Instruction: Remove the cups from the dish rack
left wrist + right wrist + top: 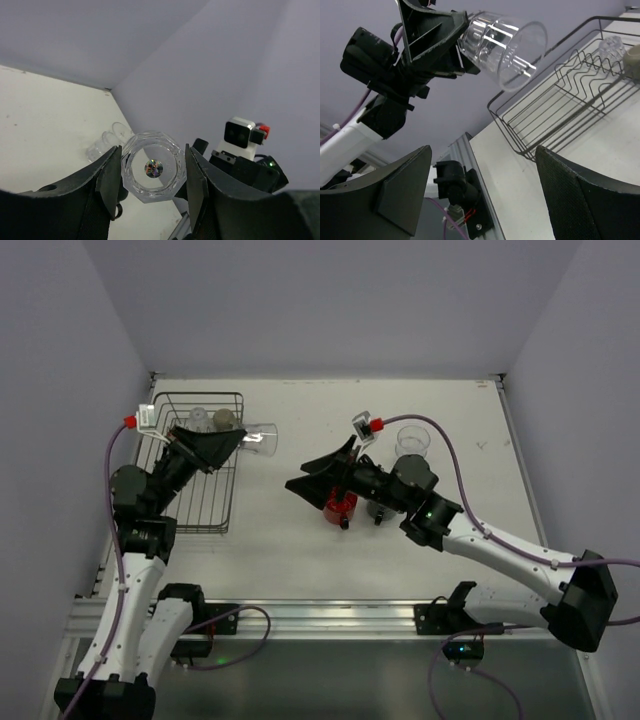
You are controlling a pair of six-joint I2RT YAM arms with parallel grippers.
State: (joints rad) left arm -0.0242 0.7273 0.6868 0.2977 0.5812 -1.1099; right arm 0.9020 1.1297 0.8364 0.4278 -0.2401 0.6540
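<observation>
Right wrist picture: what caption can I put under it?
The left gripper holds a clear cup sideways in the air, with the dish rack behind it.

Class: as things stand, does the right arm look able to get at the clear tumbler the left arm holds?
Probably yes. The clear tumbler, gripped by the left gripper at its base, points its mouth toward the right gripper, whose fingers are spread, with nothing between them.

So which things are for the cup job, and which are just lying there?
For the job: dish rack, left gripper, its held clear tumbler, racked clear tumbler, greyish-tan cup, red mug, clear tumbler on the table.
Just there: purple cables, metal rail.
</observation>
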